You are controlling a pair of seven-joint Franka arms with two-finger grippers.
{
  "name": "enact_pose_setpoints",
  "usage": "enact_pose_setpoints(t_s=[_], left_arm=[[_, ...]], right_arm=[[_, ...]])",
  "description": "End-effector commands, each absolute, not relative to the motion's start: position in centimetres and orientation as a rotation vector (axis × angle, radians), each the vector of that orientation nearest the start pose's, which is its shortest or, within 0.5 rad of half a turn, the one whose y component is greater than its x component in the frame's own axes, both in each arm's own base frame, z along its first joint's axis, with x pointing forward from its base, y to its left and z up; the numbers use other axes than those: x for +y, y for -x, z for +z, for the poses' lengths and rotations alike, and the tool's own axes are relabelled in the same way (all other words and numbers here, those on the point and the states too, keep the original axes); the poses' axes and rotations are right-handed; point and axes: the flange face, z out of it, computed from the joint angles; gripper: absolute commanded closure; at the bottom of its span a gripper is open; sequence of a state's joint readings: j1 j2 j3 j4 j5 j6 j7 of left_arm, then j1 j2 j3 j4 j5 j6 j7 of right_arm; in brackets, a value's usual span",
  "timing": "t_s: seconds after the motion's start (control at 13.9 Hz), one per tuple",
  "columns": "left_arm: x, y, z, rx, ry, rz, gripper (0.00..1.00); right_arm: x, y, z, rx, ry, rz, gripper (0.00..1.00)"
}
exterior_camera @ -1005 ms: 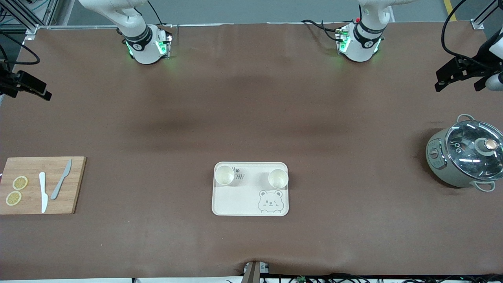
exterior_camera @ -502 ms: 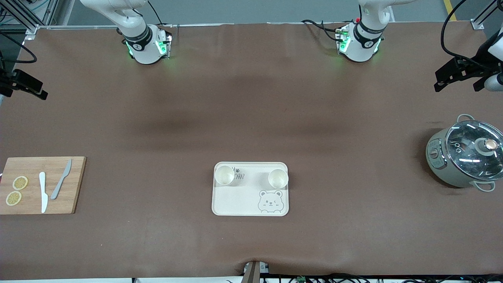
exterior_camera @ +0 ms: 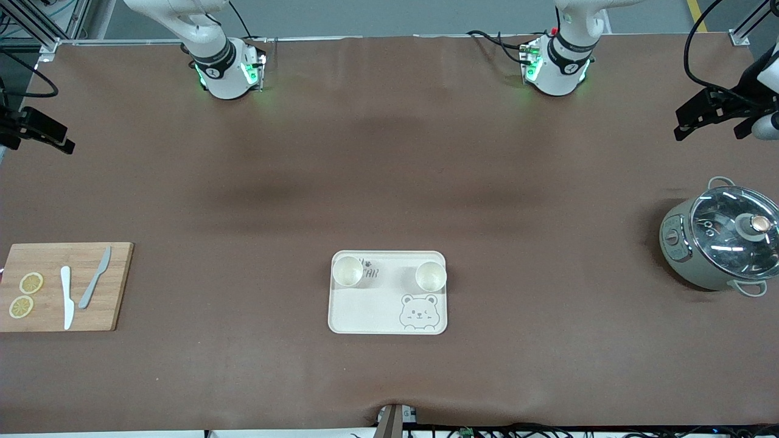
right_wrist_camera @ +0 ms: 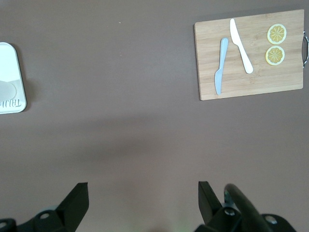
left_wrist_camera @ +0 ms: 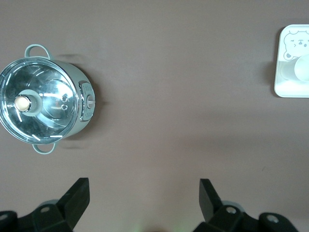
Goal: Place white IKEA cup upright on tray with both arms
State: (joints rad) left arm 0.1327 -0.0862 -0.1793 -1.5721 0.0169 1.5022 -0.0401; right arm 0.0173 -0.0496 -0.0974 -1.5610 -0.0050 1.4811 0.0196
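The cream tray [exterior_camera: 365, 310] with its bear drawing lies mid-table. Two white cups stand upright on it, one [exterior_camera: 347, 271] toward the right arm's end, the other [exterior_camera: 430, 275] toward the left arm's end. My left gripper [exterior_camera: 709, 129] hangs open and empty over bare tabletop at the left arm's end; its wrist view shows spread fingers [left_wrist_camera: 144, 191], the tray's corner [left_wrist_camera: 289, 89] and a cup [left_wrist_camera: 301, 71]. My right gripper [exterior_camera: 42, 132] hangs open and empty over the right arm's end; its wrist view [right_wrist_camera: 143, 193] catches the tray's edge [right_wrist_camera: 10, 53].
A grey-green pot with a glass lid [exterior_camera: 718, 243] stands at the left arm's end, also in the left wrist view [left_wrist_camera: 41, 106]. A wooden cutting board [exterior_camera: 115, 292] with two knives and two lemon slices lies at the right arm's end.
The right gripper has drifted slightly toward its table end. The left gripper has barely shifted. Tray and cups have not moved.
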Motion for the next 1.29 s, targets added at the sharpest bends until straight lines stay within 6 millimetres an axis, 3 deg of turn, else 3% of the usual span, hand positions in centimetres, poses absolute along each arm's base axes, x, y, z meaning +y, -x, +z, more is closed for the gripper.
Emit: enact_pose_setpoints(t_s=[0.0,1.22], left_arm=[[-2.81,-51.52,66.78,0.023,3.121,-0.058,0.0],[-3.07,-51.85,66.85,0.023,3.124,-0.051,0.0]], right_arm=[[-4.65,-52.16,65.3,0.143,3.153,0.054,0.0],[-4.96,-51.99,64.96,0.153,3.151,0.093,0.0]])
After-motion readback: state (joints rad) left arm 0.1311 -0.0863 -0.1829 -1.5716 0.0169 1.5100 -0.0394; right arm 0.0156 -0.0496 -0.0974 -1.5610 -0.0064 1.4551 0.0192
